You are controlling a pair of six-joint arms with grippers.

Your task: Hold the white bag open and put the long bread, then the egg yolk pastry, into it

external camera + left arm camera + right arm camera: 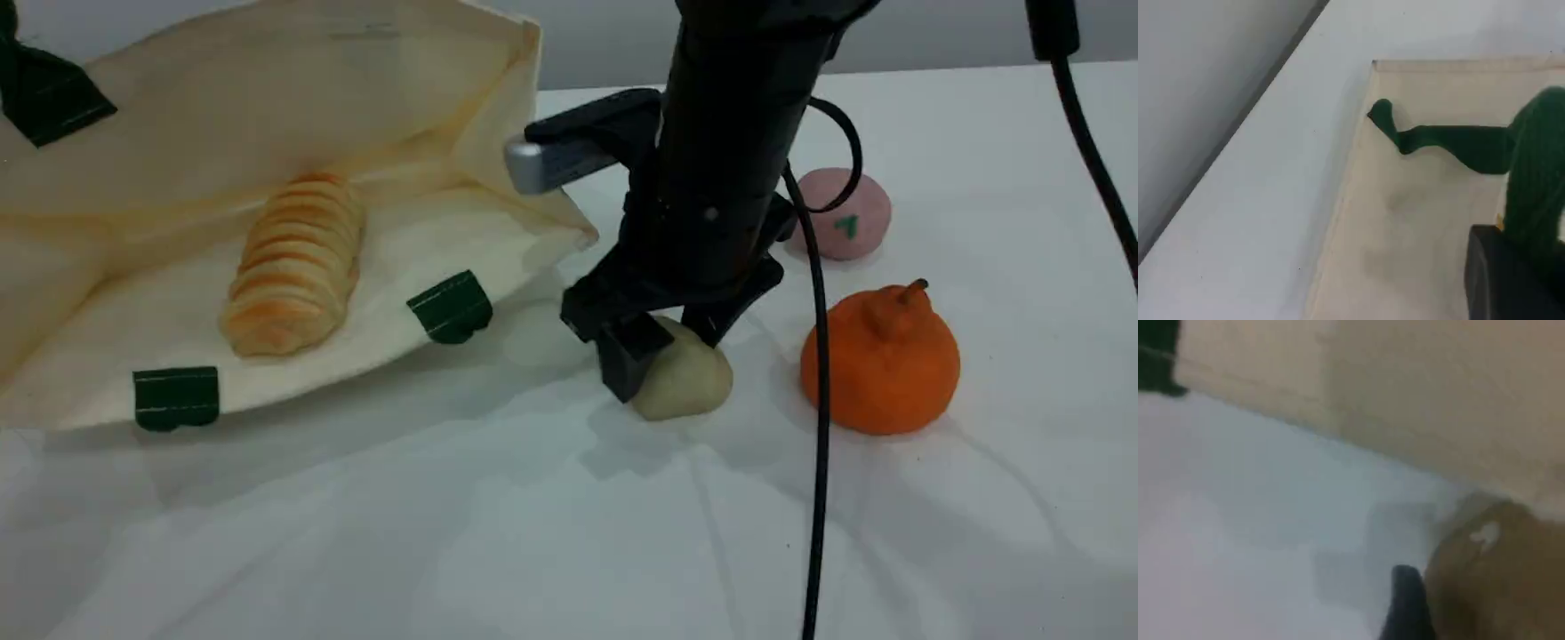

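Right gripper (667, 351) straddles the rounded, beige egg yolk pastry (695, 384).

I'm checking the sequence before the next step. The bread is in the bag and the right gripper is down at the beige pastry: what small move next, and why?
Probably close the right gripper firmly on the pastry. Its fingers stand either side of it on the table, and whether they press it yet is unclear. The left gripper holds the bag open by its strap.
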